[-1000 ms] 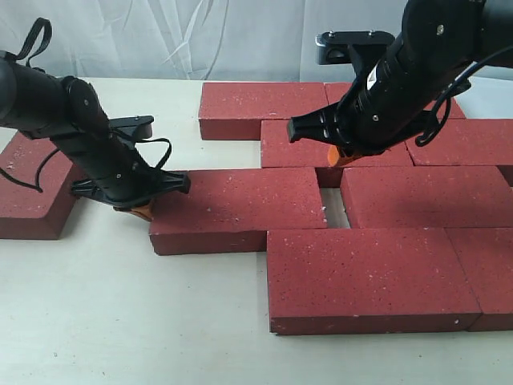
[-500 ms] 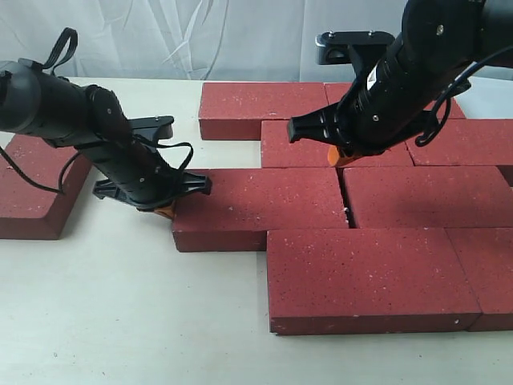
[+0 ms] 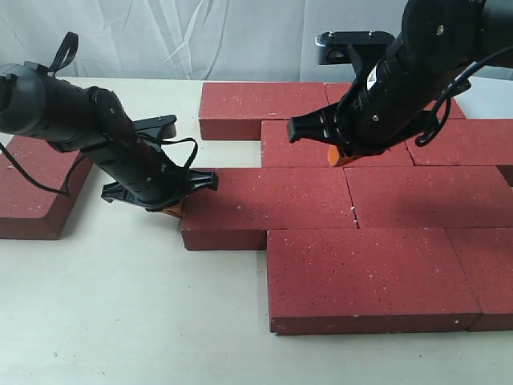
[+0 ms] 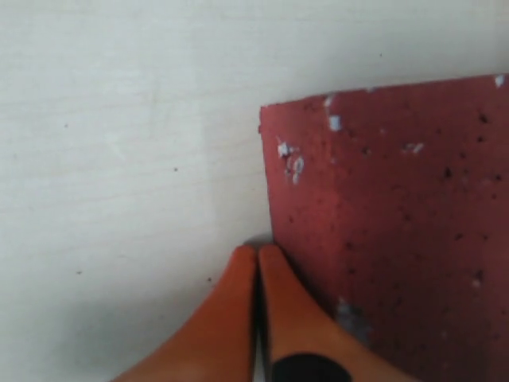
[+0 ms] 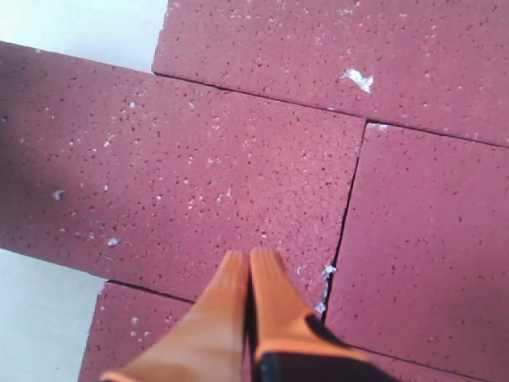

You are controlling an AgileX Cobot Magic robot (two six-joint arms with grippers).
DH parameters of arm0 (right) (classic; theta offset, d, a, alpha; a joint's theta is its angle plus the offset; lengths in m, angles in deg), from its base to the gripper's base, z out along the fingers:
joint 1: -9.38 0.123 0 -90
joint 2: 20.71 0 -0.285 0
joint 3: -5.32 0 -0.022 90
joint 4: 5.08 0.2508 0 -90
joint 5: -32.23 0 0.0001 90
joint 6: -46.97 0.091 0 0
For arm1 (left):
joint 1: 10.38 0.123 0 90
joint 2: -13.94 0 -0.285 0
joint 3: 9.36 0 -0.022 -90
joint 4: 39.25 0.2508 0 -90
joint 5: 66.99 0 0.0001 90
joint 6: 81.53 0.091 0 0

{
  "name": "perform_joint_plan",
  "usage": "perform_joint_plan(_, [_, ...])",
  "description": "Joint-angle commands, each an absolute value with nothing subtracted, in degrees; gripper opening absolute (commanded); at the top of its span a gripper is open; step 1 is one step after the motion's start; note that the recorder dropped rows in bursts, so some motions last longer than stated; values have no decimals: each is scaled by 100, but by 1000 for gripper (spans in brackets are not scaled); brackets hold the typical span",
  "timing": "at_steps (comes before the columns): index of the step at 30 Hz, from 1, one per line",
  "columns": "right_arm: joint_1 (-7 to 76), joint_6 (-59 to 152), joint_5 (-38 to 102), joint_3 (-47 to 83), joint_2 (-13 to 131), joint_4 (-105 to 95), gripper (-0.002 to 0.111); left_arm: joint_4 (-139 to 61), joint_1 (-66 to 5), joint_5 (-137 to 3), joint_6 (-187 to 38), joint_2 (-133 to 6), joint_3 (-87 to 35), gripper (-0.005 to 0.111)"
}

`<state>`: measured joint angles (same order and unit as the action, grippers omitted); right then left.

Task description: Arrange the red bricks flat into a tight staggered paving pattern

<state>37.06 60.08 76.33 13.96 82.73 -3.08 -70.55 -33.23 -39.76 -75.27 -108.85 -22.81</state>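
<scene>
White bench (image 3: 120, 321) with a white cloth backdrop (image 3: 160, 36) behind it.

Red bricks (image 3: 361, 277): a flat patch on the bench's right half, four staggered rows, joints mostly tight. The right edge of the patch runs out of the exterior view.

Third-row left brick (image 3: 268, 200): lies flat, its right end butted to its neighbour with only a hairline joint. Its front edge is against the front row, and its left end overhangs the front row's left end.

Loose brick (image 3: 32, 188): flat at the far left, well apart from the patch.

Right arm (image 3: 409, 72): reaches over the back rows and hides part of them. Left arm (image 3: 72, 120): low, between the loose brick and the patch.

Left gripper (image 3: 171, 211): jaws together, nothing held. Its orange fingers (image 4: 278, 302) are down at bench level, tips touching the left short end of the third-row left brick, near a corner.

Right gripper (image 3: 341, 156): jaws together, empty. Its tips are over a second-row brick, just beside a joint. Contact with the brick face: none.
</scene>
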Motion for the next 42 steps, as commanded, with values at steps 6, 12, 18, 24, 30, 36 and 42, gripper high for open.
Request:
perform_joint_plan(6, [3673,6013,7587,1416,8229,-298,-1,-7243,-3393,-3799,-7490,-10968,-2309,0])
perform_joint_plan(12, [3673,6013,7587,1416,8229,-298,-1,-6749,-3274,-3602,-7543,-10968,-2309,0])
perform_joint_plan(18, [3683,6013,7587,1416,8229,-298,-1,-6772,-2938,-3312,-7553,-10894,-2309,0])
perform_joint_plan(24, [3683,6013,7587,1416,8229,-298,-1,-6661,-2591,-3160,-7553,-10351,-2309,0])
perform_joint_plan(30, [3683,6013,7587,1416,8229,-298,-1,-6227,-2207,-3075,-7553,-9363,-2309,0])
perform_joint_plan(36, [3683,6013,7587,1416,8229,-298,-1,-5905,-1278,-3114,-7553,-8841,-2309,0])
perform_joint_plan(42, [3683,6013,7577,1416,8229,-298,-1,-4854,-730,-3558,-7541,-9128,-2451,0])
